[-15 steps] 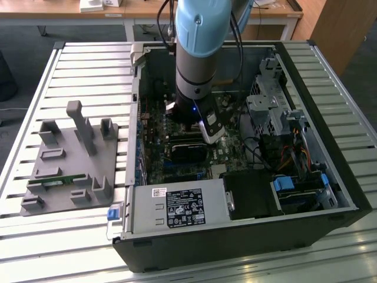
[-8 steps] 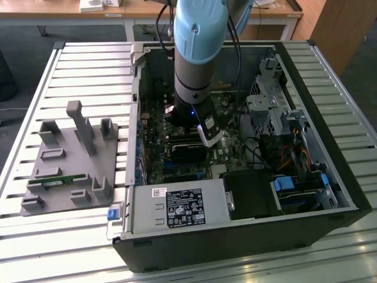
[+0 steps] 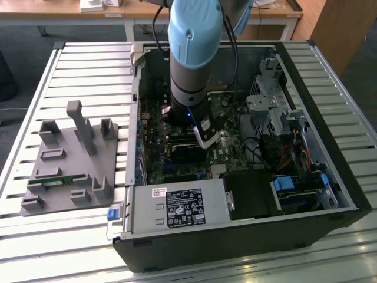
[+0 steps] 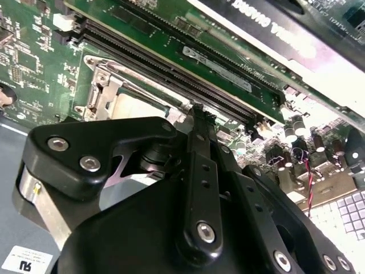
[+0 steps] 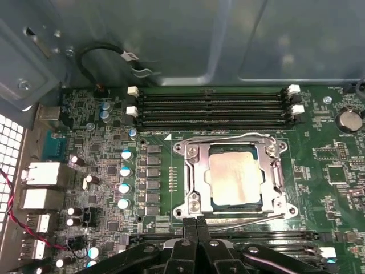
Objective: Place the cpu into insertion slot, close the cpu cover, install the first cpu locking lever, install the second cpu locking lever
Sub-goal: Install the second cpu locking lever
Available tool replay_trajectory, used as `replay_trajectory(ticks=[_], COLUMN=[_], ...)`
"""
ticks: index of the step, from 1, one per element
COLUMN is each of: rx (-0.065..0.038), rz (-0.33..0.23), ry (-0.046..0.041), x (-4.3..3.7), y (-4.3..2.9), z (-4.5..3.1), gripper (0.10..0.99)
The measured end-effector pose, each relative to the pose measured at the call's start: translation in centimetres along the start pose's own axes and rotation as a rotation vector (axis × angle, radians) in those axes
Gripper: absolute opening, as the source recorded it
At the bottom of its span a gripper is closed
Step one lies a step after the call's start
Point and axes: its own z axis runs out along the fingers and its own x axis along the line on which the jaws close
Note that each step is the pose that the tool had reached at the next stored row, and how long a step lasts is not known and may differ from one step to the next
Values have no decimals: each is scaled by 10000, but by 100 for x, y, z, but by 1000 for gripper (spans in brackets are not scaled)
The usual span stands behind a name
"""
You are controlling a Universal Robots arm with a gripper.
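In the first wrist view the cpu (image 5: 231, 178), a dull silver square, lies in the insertion slot (image 5: 213, 201), whose dark edge shows around it. The cpu cover (image 5: 195, 171), a silver frame, lies flat over the chip's rim. Thin wire levers run along the socket's far edge (image 5: 228, 137) and near edge (image 5: 251, 221). My gripper (image 5: 197, 221) is shut, its black fingertips pressed together right at the socket's near edge, with nothing seen between them. The second wrist view shows the same fingers (image 4: 197, 117) beside the cover (image 4: 102, 85). In the exterior view the gripper (image 3: 203, 138) reaches down inside the computer case.
Long black memory slots (image 5: 211, 108) run beside the socket. The open case (image 3: 312, 194) holds a power supply (image 3: 177, 206), drive cage (image 3: 268, 100) and cables. A grey fixture (image 3: 70, 165) stands on the slatted table at the exterior view's left.
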Motion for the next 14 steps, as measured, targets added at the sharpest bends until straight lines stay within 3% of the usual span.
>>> replay_trajectory(ticks=[9, 14], rx=[-9, -15], rz=[2, 1], ry=[0, -7], x=[13, 31], y=[-34, -40], z=[91, 102], gripper=[106, 106])
